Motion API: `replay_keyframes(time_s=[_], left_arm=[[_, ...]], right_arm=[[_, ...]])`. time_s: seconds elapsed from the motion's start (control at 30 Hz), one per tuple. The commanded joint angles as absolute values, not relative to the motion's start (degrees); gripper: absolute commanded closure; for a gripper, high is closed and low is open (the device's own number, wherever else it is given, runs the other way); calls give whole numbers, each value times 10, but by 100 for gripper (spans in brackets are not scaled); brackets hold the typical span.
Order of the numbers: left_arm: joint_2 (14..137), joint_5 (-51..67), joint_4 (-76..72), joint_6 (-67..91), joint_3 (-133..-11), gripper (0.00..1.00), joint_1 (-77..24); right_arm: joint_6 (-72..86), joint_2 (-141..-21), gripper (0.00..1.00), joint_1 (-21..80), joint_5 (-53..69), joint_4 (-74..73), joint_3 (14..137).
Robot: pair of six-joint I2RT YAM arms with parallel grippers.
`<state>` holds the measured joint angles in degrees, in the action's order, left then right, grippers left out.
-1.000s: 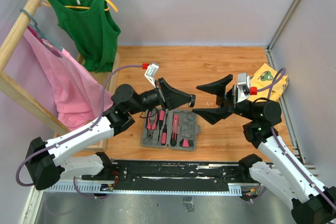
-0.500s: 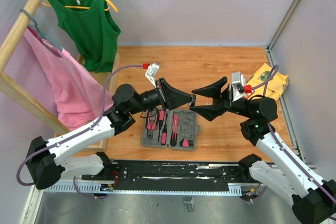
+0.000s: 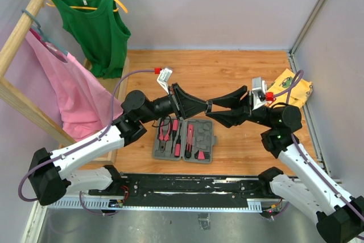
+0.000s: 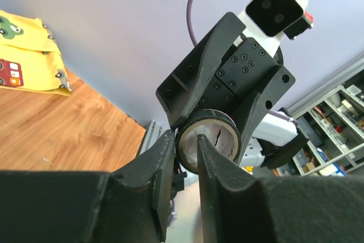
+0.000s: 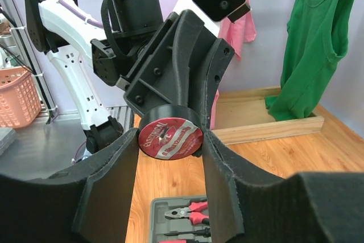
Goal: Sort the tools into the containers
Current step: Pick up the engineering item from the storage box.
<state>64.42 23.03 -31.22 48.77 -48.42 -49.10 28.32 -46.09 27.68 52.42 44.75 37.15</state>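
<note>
tape roll is mid-air at frame centre, just above the upper-right corner of the open case. its axis runs left-right in the top view, along the line between the two grippers. top view only gives it edge-on, small and dark. left wrist view shows the pale hollow core; right wrist view shows the opposite face, a red printed label with a black rim. left gripper straddles the roll's wall, one finger in the core, one outside; can't tell if it's pinching. right gripper is clamped across the roll's diameter, touching both sides. pliers sit in the case, long axis up-down the frame.
</note>
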Motion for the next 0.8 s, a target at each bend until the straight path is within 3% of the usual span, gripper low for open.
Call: replay_keyframes(time_s=[0.0, 0.13, 0.23, 0.47, 0.77], left_arm=[[643, 230, -307, 470, -505, 69, -490], [631, 209, -268, 447, -511, 48, -490], [609, 178, -217, 423, -510, 42, -486], [563, 30, -53, 365, -481, 41, -485], [565, -113, 89, 342, -455, 43, -484]], right_arm=[[273, -446, 59, 288, 514, 430, 392], [245, -433, 59, 288, 489, 370, 397], [210, -415, 58, 288, 451, 292, 406], [145, -396, 55, 288, 276, 88, 419], [106, -526, 62, 298, 166, -120, 483]])
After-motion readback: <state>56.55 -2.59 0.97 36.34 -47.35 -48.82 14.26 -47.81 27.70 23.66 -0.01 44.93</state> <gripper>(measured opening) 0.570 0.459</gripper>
